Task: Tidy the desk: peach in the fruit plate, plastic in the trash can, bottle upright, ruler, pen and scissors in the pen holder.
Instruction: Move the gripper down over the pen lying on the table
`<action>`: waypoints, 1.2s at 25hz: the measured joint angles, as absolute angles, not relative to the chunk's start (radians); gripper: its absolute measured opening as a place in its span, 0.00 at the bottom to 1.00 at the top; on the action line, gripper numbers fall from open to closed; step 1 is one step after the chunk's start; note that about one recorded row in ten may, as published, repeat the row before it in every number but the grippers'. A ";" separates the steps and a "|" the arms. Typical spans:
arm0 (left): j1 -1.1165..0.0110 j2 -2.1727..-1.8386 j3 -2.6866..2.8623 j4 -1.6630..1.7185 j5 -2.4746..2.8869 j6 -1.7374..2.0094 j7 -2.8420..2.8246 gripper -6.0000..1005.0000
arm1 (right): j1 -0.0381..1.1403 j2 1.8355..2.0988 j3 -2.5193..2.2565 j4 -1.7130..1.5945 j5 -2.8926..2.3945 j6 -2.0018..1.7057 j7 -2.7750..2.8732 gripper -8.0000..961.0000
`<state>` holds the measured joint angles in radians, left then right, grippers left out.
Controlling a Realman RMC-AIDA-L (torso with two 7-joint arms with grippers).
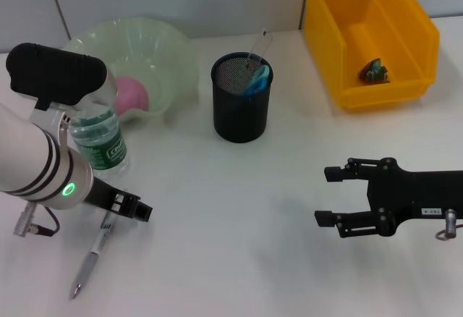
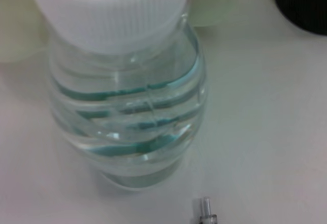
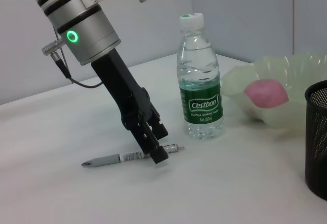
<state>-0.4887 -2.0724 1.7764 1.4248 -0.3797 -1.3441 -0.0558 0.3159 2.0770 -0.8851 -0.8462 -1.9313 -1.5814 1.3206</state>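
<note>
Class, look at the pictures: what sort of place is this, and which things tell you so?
Probably a desk set up for robot tidying practice: a white table with a mesh pen holder, a loose pen under the left tool, and a yellow bin.

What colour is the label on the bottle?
Green with white lettering on the bottle; the label shows best in the right wrist view.
</note>
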 joint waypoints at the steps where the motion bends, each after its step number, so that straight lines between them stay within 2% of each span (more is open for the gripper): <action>1: -0.489 -2.072 1.776 1.425 -0.380 -1.344 -0.056 0.76 | 0.316 2.077 -0.885 -0.846 -1.931 -1.581 1.321 0.85; 30: -0.564 -2.072 1.755 1.343 -0.382 -1.386 -0.038 0.74 | 0.316 2.077 -0.886 -0.844 -1.933 -1.587 1.321 0.85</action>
